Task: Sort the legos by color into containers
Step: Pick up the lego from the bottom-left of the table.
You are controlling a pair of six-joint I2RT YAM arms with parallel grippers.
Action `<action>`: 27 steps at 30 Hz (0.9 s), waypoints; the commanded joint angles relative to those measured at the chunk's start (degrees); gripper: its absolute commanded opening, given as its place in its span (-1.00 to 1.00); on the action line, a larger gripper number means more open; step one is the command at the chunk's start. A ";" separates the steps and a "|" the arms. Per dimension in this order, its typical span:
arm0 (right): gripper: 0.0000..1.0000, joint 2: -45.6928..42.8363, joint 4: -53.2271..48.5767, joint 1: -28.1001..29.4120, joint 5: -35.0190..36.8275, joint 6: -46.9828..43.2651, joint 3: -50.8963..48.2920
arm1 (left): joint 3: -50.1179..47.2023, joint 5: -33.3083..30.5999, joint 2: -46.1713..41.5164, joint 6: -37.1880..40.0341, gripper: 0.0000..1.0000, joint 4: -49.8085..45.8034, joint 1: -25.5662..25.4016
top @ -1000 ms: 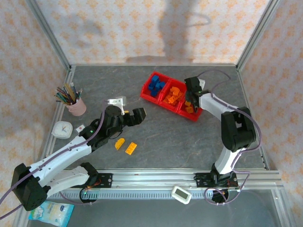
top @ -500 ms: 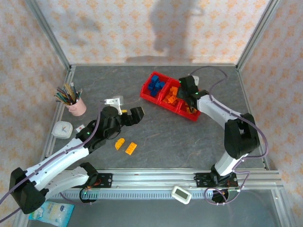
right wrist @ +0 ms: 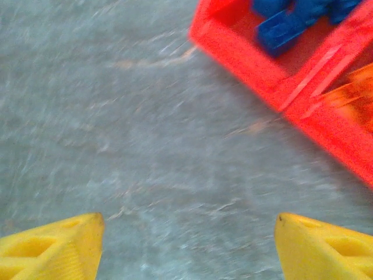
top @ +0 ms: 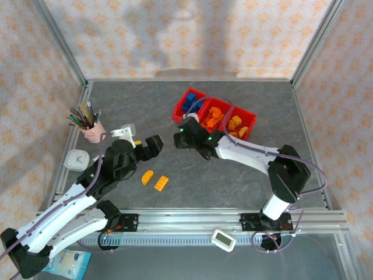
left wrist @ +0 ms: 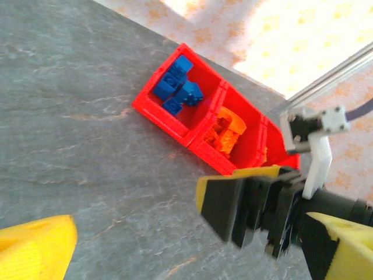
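1. The right gripper (right wrist: pixel 189 233) has its yellow fingers (right wrist: pixel 52 245) spread wide over bare table (top: pixel 233 169), gripping and touching nothing.
2. The left gripper (left wrist: pixel 192 242) also has its fingers (left wrist: pixel 35 248) well apart and empty. It faces the right gripper across a short gap.
3. The red tray (left wrist: pixel 163 122) sits near the table's far edge, right of centre. It holds blue legos (left wrist: pixel 178 87) in the left compartment, orange legos (left wrist: pixel 224 131) in the middle one and yellow-orange legos (top: pixel 235 123) in the right one.
4. Two loose legos (top: pixel 147 176), both yellow-orange, lie just beside each other toward the near edge, left of centre.
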 commanded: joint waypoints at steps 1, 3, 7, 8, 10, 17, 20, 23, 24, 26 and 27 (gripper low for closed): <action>0.58 3.06 2.17 3.60 -3.51 -1.68 1.22 | -0.77 -4.90 -3.34 -3.51 0.98 -8.40 0.41; 0.62 4.72 2.89 6.03 -4.74 -2.34 2.01 | -0.94 -6.58 -5.76 -5.02 0.98 -11.26 0.38; 0.69 8.08 3.24 9.98 -6.34 -4.21 3.98 | -1.35 -8.83 -10.41 -7.85 0.98 -15.53 0.43; 0.70 8.65 3.66 10.80 -7.26 -5.05 4.08 | -1.34 -9.31 -11.20 -8.40 0.98 -16.35 0.43; 0.74 9.88 4.38 12.59 -8.11 -6.24 4.47 | -1.01 -10.14 -12.66 -9.53 0.98 -18.36 0.43; 0.84 15.28 7.38 16.80 -7.93 -8.00 7.17 | 0.41 -12.98 -14.94 -11.75 0.98 -22.67 0.43; 0.88 17.68 8.17 17.94 -8.06 -9.18 9.08 | 0.63 -13.12 -15.22 -11.98 0.98 -23.16 0.43; 0.92 20.46 7.72 18.54 -7.01 -9.97 11.32 | 1.16 -13.61 -15.22 -12.26 0.98 -24.05 0.43; 0.94 21.30 7.51 18.56 -7.00 -10.16 12.05 | 1.29 -13.78 -15.31 -12.36 0.98 -24.33 0.43; 0.96 22.74 7.51 18.66 -7.33 -10.67 13.10 | 1.29 -13.99 -15.56 -12.45 0.98 -24.53 0.43; 0.97 23.37 7.44 18.70 -7.44 -11.01 13.56 | 1.18 -14.15 -15.69 -12.58 0.98 -24.62 0.43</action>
